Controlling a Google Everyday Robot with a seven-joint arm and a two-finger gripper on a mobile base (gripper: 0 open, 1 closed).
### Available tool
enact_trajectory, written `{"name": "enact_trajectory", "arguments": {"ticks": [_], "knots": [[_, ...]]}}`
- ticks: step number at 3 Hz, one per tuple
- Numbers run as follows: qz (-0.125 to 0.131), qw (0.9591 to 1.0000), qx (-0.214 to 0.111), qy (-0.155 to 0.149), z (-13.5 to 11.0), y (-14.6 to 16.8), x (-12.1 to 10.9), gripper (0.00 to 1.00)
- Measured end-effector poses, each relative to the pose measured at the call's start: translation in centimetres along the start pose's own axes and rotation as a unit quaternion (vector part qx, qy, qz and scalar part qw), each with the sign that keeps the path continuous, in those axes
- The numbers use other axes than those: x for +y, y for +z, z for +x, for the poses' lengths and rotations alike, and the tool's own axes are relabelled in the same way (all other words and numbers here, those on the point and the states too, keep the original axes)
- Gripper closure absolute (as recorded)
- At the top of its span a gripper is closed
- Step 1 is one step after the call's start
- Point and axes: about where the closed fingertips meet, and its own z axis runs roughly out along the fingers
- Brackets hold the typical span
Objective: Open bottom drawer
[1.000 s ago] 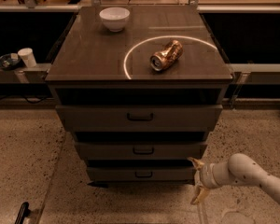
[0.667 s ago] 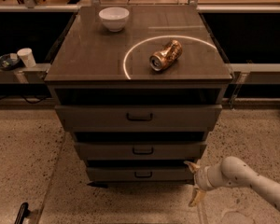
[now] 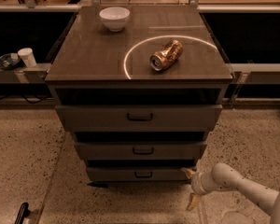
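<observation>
We are looking down at a cabinet top [image 3: 93, 55] that is carrying a bowl [image 3: 114, 17] near its back edge, left of centre, and a can [image 3: 166, 55] lying on its side farther forward and to the right. Under it the top drawer [image 3: 93, 118], middle drawer [image 3: 107, 150] and bottom drawer [image 3: 112, 174] are sitting one below another. We are finding the gripper [image 3: 192, 186] low, just beside the bottom drawer's right end, its fingers standing apart, while a cup [image 3: 26, 56] is sitting well left of the cabinet.
</observation>
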Motion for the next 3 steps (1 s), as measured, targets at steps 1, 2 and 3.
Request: {"name": "enact_trajectory", "arguments": {"ticks": [1,2,3], "knots": [[0.006,0.9999,0.004,-0.008,0.8,2.6,-1.6,0.0],[0.012,0.9999,0.004,-0.008,1.8,4.0,-3.3,0.0],[0.022,0.9997,0.003,-0.011,1.9,4.5,-5.1,0.0]]}}
